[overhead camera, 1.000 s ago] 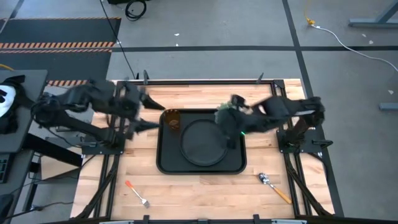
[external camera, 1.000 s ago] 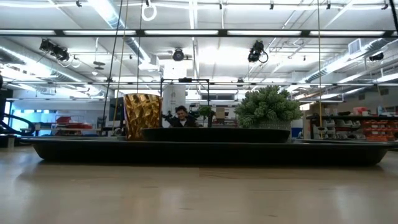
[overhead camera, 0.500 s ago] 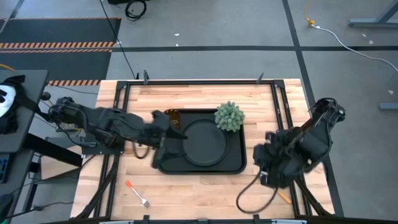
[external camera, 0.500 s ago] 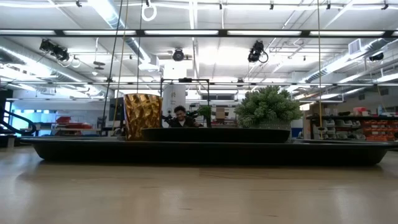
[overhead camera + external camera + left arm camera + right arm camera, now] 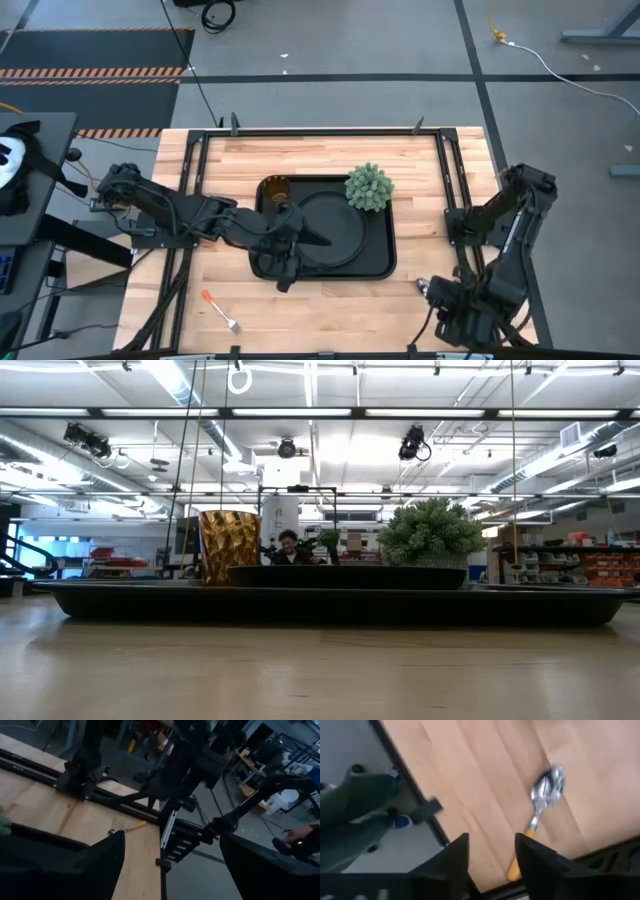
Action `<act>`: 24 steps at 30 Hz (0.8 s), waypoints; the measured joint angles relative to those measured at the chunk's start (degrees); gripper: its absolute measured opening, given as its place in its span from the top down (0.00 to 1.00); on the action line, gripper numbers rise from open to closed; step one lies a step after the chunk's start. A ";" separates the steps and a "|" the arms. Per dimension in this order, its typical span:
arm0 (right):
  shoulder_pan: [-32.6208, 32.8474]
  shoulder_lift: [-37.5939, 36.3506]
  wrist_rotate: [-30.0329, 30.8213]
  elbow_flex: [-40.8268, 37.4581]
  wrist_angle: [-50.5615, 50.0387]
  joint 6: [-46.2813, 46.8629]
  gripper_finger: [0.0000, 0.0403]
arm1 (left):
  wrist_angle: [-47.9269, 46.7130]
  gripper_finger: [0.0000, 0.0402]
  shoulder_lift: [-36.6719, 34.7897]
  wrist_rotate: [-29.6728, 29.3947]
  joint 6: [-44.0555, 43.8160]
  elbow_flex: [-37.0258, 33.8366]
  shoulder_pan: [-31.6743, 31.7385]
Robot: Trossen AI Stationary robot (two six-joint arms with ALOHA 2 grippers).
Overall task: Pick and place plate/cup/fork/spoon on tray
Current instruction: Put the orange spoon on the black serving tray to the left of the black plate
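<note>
Overhead first: your tray (image 5: 262, 262) at table centre holds the plate (image 5: 335, 232), the cup (image 5: 274, 189) at its 11 o'clock corner, plus a plant ball (image 5: 369, 187). Fork (image 5: 220, 311) at 7 o'clock and spoon (image 5: 424, 287) at 4 o'clock wait on the table (image 5: 320, 150). Left gripper (image 5: 300, 240) hangs over the plate, right gripper (image 5: 450, 305) beside the spoon. Low view confirms cup (image 5: 229, 546) aboard. Left wrist: fingers (image 5: 107, 862) spread, empty. Right wrist: fingers (image 5: 460, 852) parted, spoon (image 5: 540, 815) just ahead.

Left tool (image 5: 300, 240) moved from beyond left rim of large black rectangular tray (image 5: 385, 262) to over round matte black plate (image 5: 345, 225) on tray, fingers spread. Right tool (image 5: 445, 300) swung off tray's right part, past its right rim, down to near bench edge, above orange-handled silver spoon (image 5: 543, 805), fingers apart.
</note>
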 joint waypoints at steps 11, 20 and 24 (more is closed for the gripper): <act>2.56 7.20 -11.38 -10.00 6.86 6.85 0.36 | 1.50 0.18 -0.13 5.81 0.00 0.00 2.71; -0.25 13.49 -15.20 -11.77 7.79 4.97 0.42 | 0.15 0.18 -0.09 6.96 2.93 2.45 3.15; -1.41 13.32 -17.40 -16.42 12.25 3.57 0.43 | -2.90 0.18 -0.13 6.26 7.83 7.87 1.03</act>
